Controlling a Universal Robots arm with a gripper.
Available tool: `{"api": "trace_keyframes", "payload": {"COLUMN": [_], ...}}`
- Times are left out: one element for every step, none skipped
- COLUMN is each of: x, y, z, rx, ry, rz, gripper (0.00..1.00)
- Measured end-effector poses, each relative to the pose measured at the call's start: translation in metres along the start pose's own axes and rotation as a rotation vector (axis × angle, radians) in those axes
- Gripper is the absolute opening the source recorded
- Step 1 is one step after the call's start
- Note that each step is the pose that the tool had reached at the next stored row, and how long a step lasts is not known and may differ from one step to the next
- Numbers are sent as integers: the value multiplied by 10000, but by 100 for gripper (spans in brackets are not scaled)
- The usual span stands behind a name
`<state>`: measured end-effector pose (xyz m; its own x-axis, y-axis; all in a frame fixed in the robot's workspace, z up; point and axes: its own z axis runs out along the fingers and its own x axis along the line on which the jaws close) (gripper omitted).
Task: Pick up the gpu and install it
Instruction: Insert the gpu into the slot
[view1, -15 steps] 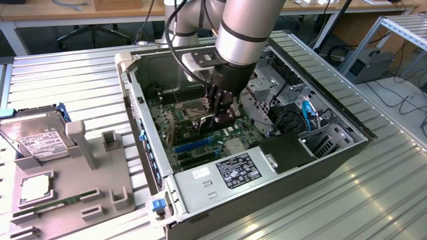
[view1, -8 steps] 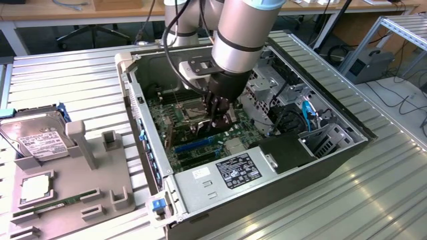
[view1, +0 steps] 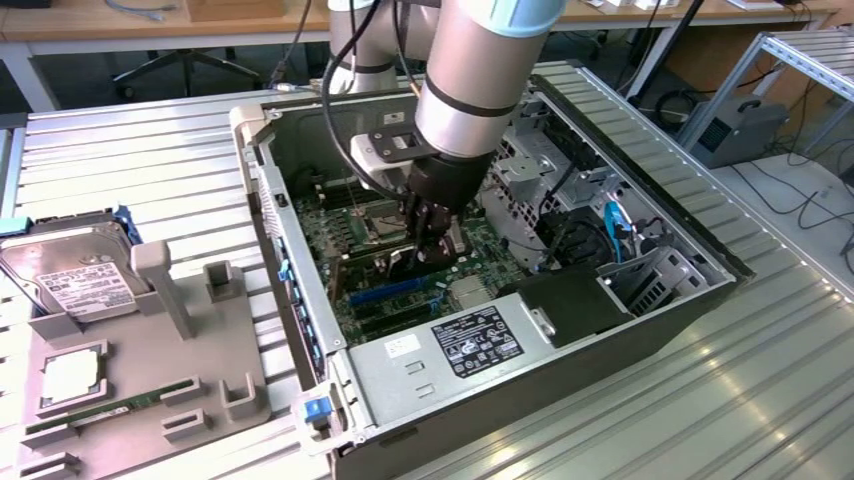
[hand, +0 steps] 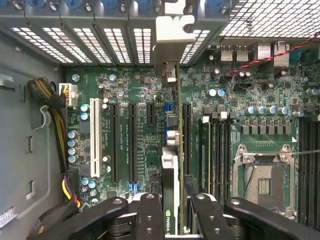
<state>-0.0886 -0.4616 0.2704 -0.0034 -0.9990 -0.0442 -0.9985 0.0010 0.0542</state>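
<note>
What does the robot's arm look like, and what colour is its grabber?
The arm is a fat, shiny silver tube with a light blue ring at its joint. A black cable runs beside it. The gripper is black, with chunky fingers dotted with round screws, and a whitish box sits above it.

The motherboard (hand: 145, 85) is coloured dark green and lined with black slots (hand: 132, 140) and one white slot (hand: 94, 137). The gpu (hand: 170, 190) is seen as black, marked with a green logo — its bracket (hand: 172, 35) is silver. The gripper (hand: 175, 200) is finished in black, the arm (view1: 474, 70) in silver-grey with a pale blue cap. The cables (hand: 52, 110) are sheathed in black and yellow.
</note>
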Motion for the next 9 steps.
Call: {"api": "trace_keyframes", "payload": {"x": [0,0,0,1,1,1,1,1,1], "y": [1,8,23,32,43,52,62,67,68], "z": [1,7,18,21,27,29,33,33,33], "rx": [1,27,114,149,196,227,249,253,254], "ry": [-1,-3,-3,-2,-3,-2,-2,-2,-1], "rz": [0,0,-5,-6,-8,-9,-10,-10,-12], "gripper": [27,27,27,27,27,27,27,27,27]}}
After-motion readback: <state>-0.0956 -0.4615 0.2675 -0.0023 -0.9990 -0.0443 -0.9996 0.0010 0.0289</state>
